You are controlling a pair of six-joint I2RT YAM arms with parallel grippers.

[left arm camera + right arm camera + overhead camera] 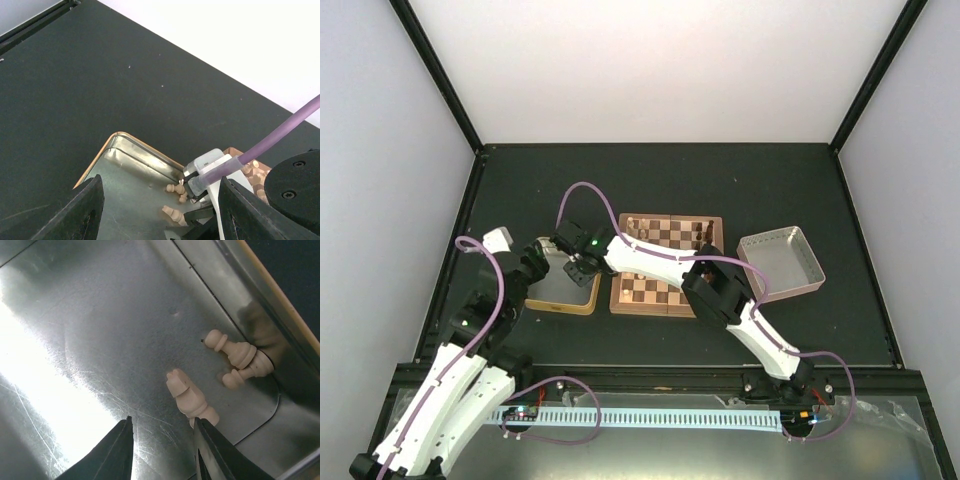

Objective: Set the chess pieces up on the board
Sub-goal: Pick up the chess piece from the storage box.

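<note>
Black table (650,180); right arm (650,258) covers part of the board (645,291); left jaws and right jaws both spread

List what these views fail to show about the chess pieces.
- Top view: the right arm crosses the board, hiding squares; pieces on it are too small to name.
- Top view: that arm overhangs the tin; no loose pieces show there.
- Right wrist view: a finger of the right gripper hides the nearest pale piece's base; contact unclear.
</note>
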